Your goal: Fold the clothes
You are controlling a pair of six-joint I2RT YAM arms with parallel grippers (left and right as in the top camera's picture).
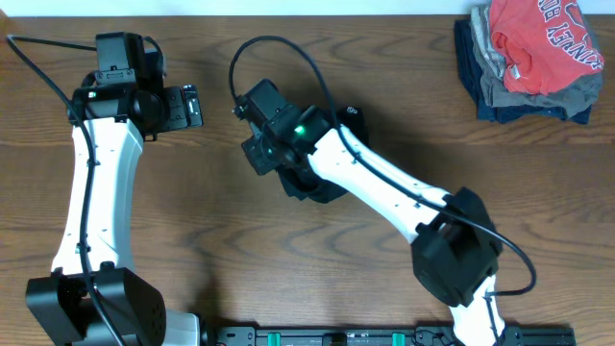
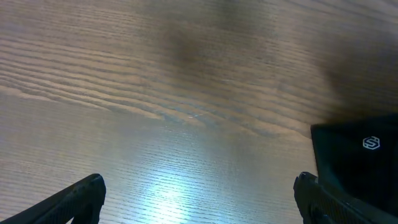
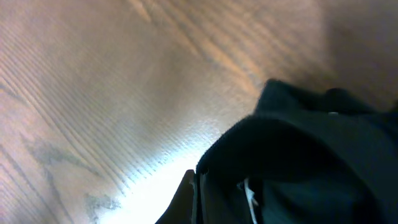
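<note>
The clothes (image 1: 322, 187) are a small black bundle at the table's middle, mostly hidden under my right arm. A corner with a small white logo (image 1: 351, 112) sticks out behind the arm. My right gripper (image 1: 293, 178) is holding part of the bundle up above the table. In the right wrist view the gripper (image 3: 199, 196) is shut on a fold of the black fabric (image 3: 311, 155). My left gripper (image 1: 187, 106) hovers left of the bundle, open and holding nothing. In the left wrist view the gripper (image 2: 199, 193) has its fingers wide apart over bare wood, and the logo corner of the clothes (image 2: 360, 155) lies just beyond the right fingertip.
A stack of other clothes sits at the back right corner: a red T-shirt (image 1: 538, 38) with white lettering on top of grey and dark-blue folded garments (image 1: 524, 96). A black rail (image 1: 384, 336) runs along the front edge between the arm bases.
</note>
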